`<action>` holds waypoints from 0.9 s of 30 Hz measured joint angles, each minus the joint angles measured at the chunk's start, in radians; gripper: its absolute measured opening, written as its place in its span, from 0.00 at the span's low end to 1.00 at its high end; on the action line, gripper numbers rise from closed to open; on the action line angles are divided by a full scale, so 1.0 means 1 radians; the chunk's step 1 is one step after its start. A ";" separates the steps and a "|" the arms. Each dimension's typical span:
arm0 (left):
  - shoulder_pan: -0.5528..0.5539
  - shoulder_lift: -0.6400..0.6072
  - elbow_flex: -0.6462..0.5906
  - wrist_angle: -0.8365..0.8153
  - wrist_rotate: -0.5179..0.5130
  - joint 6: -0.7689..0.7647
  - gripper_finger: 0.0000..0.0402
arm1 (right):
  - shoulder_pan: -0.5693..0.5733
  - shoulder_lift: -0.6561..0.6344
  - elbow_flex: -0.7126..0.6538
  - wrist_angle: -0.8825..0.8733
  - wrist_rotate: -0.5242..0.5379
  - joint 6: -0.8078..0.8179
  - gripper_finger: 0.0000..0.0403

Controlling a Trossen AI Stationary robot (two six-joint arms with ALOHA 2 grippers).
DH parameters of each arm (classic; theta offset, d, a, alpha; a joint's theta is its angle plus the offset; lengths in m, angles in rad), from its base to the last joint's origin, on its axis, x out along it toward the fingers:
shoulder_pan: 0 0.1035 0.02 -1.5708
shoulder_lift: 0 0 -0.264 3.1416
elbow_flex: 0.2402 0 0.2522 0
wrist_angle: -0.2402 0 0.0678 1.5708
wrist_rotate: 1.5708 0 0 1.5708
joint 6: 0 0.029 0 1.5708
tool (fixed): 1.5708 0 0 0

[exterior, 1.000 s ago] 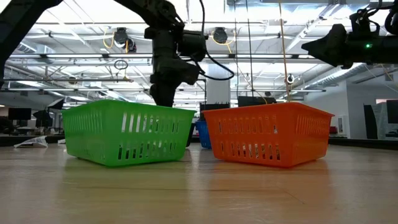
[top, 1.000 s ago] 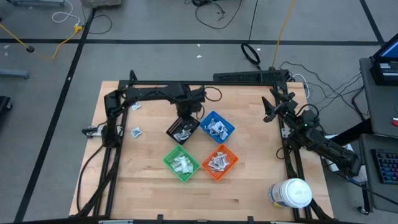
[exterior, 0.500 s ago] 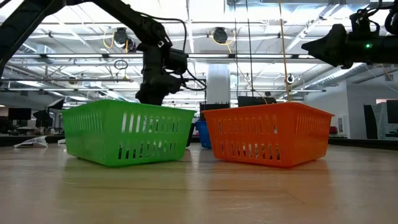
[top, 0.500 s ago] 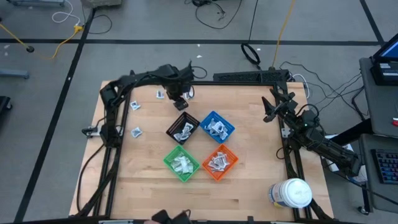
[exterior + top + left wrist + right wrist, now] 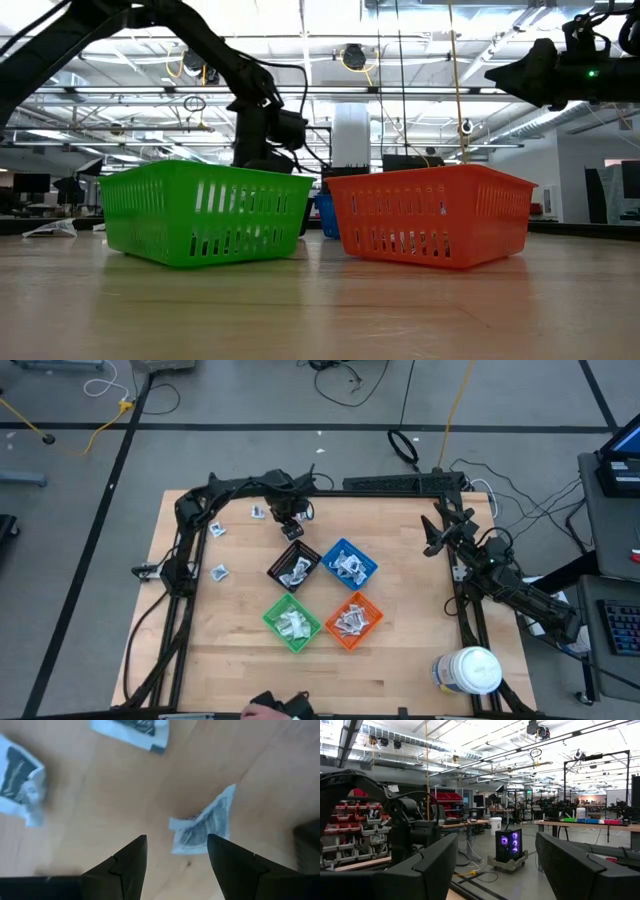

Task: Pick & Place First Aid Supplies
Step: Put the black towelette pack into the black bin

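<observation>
Loose white first aid packets lie flat on the wooden table near its far edge: one packet (image 5: pixel 257 512), another (image 5: pixel 304 510), and two farther left (image 5: pixel 215 530) (image 5: pixel 219 571). More packets fill the black bin (image 5: pixel 293 568), blue bin (image 5: pixel 349 563), green bin (image 5: pixel 292 622) and orange bin (image 5: pixel 353 619). My left gripper (image 5: pixel 290 520) is open and hovers low over the far-edge packets. In the left wrist view its fingers (image 5: pixel 177 847) stand either side of a crumpled packet (image 5: pixel 205 822) without touching it. My right gripper (image 5: pixel 432 535) waits open at the table's right side, raised (image 5: pixel 495 850).
A large white round jar (image 5: pixel 468 670) stands at the near right corner. The four bins sit clustered mid-table; in the low view the green bin (image 5: pixel 205 212) and orange bin (image 5: pixel 430 215) hide the ones behind. Bare wood lies to the near left and right of the bins.
My left gripper has moved from above the black bin toward the table's far edge and come down low over the loose packets there. My right arm has kept still.
</observation>
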 joint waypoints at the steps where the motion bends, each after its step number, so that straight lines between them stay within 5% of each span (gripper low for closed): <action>1: -0.002 0.004 0.000 0.005 0.009 0.001 0.53 | 0.000 0.000 0.000 0.000 0.000 0.000 0.65; 9: -0.034 0.031 0.001 0.080 0.017 -0.003 0.52 | 0.000 0.000 0.000 0.000 0.000 0.000 0.65; 19: -0.035 0.031 0.001 0.085 0.022 -0.018 0.05 | 0.000 0.000 0.000 0.000 0.000 0.000 0.65; 27: -0.024 -0.009 0.000 0.056 0.016 -0.051 0.01 | 0.000 0.000 0.000 0.000 0.000 0.000 0.65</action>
